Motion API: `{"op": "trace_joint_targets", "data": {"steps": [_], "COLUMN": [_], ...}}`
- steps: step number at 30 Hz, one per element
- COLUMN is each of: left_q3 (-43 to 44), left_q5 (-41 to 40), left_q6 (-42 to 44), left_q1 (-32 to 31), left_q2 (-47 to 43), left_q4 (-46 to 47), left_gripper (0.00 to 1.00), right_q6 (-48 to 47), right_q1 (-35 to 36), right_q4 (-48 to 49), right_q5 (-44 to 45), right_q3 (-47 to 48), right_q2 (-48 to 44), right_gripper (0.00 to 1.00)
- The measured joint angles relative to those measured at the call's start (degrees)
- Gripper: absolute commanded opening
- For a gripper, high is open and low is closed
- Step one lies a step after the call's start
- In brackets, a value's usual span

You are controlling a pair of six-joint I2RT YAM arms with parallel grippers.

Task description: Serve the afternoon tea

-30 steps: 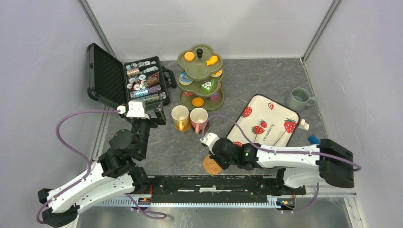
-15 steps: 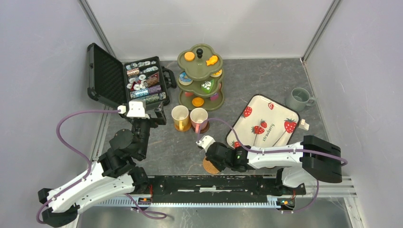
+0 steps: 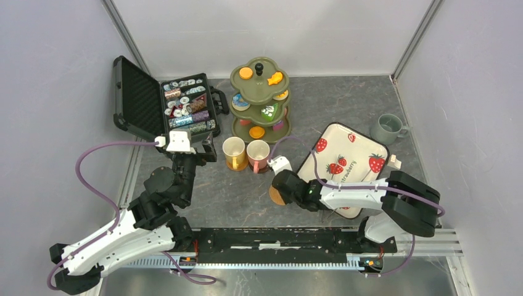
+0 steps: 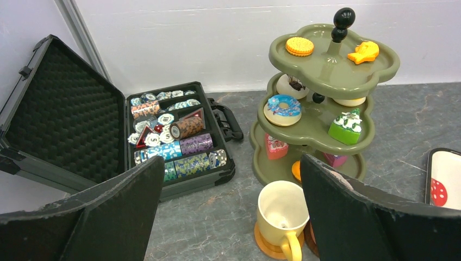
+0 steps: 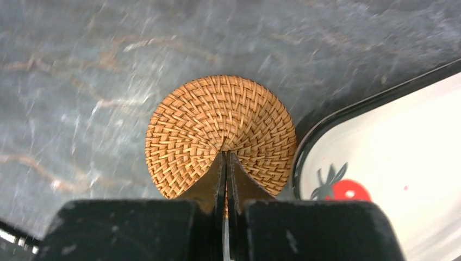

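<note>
Your right gripper (image 5: 226,163) is shut, its fingertips pressed down on the middle of a round, woven brown coaster (image 5: 217,128). The coaster lies flat on the grey table (image 5: 81,81). Just to the right of the fingertips runs the dark rim of a white tray (image 5: 380,163) printed with strawberries, and the coaster's right edge sits just beside that rim. From above, a pink mug (image 3: 258,154) stands near this gripper, just beyond it. A grey-green mug (image 3: 387,128) stands well apart from it, past the far side of the tray.

Your left gripper (image 4: 231,163) is spread wide and holds nothing. Its two dark fingers (image 4: 108,212) frame the view. Between them and close ahead stands a yellow mug (image 4: 280,209), upright on a second coaster (image 4: 263,244), with its handle turned towards the gripper. Further ahead and a little to the right rises an olive-green stand (image 4: 326,73) with three tiers and a black knob on top. An orange biscuit (image 4: 300,46) and a yellow fish-shaped cake (image 4: 364,53) lie on the top tier. A blue-iced donut (image 4: 283,106) and a green and white cake (image 4: 346,124) sit on the middle tier. A pink cake (image 4: 276,147) sits on the bottom tier. Ahead and to the left, a black case (image 4: 70,119) lies open with its foam-lined lid tilted back and rows of poker chips (image 4: 174,136) inside
</note>
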Motion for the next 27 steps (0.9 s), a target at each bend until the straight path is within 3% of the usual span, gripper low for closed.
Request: {"op": "trace_joint_targets", "data": {"steps": [10,27], "left_q3": [0.0,0.0], "left_q5": [-0.02,0.0], "left_q6": [0.02,0.02], "left_q1": [0.0,0.0], "left_q2": [0.04,0.39], "left_q4": [0.02,0.04], "left_gripper": [1.0,1.0], "right_q6": [-2.38,-3.32], "right_q1": [-8.79,-15.5], "right_q4": [10.62,11.3], "right_q5": [0.33,2.89], "right_q3": [1.99,6.25], "right_q2": [6.14,10.71], "right_gripper": [0.0,0.0]}}
